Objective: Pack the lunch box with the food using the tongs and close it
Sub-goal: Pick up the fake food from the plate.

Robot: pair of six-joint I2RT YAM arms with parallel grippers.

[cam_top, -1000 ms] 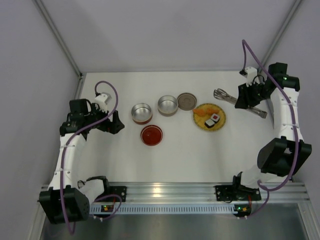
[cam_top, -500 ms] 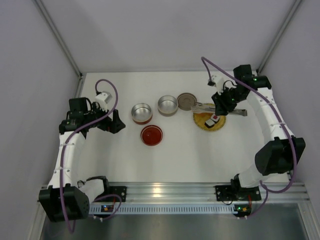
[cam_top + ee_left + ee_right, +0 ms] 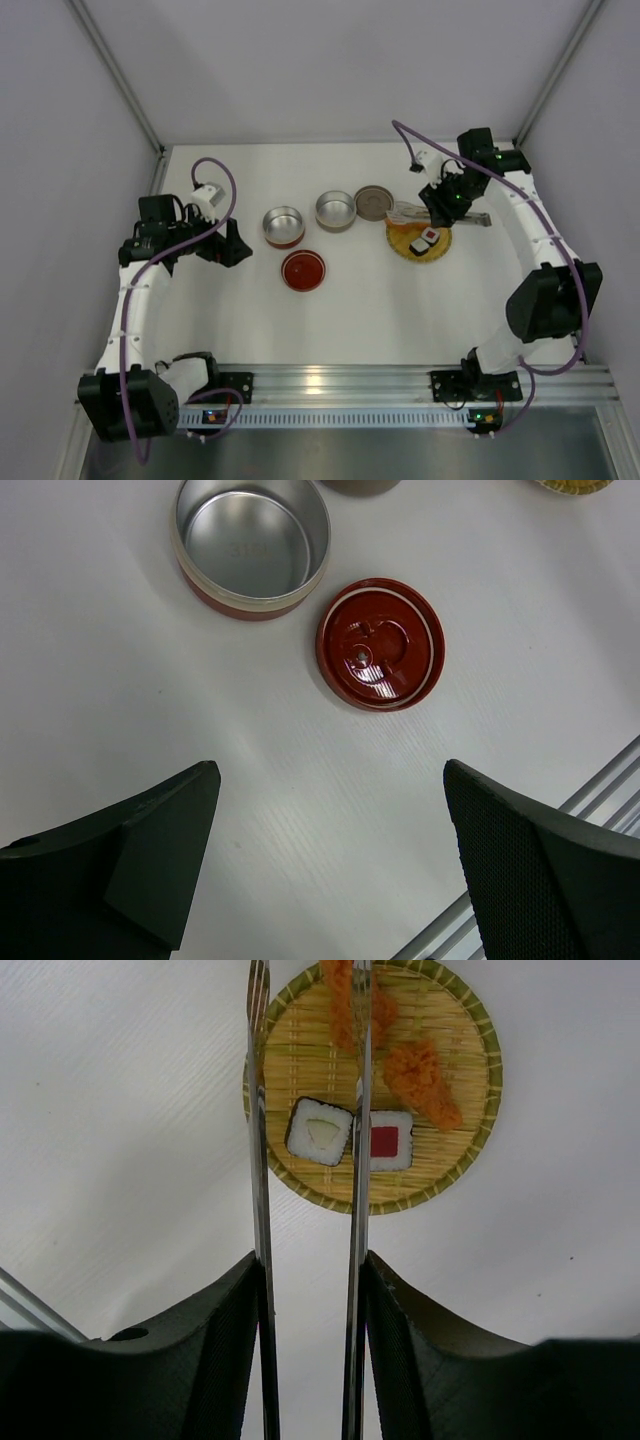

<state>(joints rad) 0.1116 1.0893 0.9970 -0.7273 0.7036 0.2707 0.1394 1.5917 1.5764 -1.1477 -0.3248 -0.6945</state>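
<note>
Right gripper (image 3: 312,1285) grips slim silver metal tongs (image 3: 258,1160), long arms pointing straight ahead over round yellow woven plate (image 3: 300,1060). White sushi roll with green centre (image 3: 320,1130) lies on the plate, lower than the arms, short of the tips. Left gripper (image 3: 330,850) spread wide, well apart, left of red round lid (image 3: 380,643).

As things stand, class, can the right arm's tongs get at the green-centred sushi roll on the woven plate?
Probably yes: the right gripper holds the tongs with both arms over the orange food near that roll, nothing between them.

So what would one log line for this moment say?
right gripper: holding tongs | tongs: over plate, arms above orange food | left gripper: open | lunch box: open, empty
</note>
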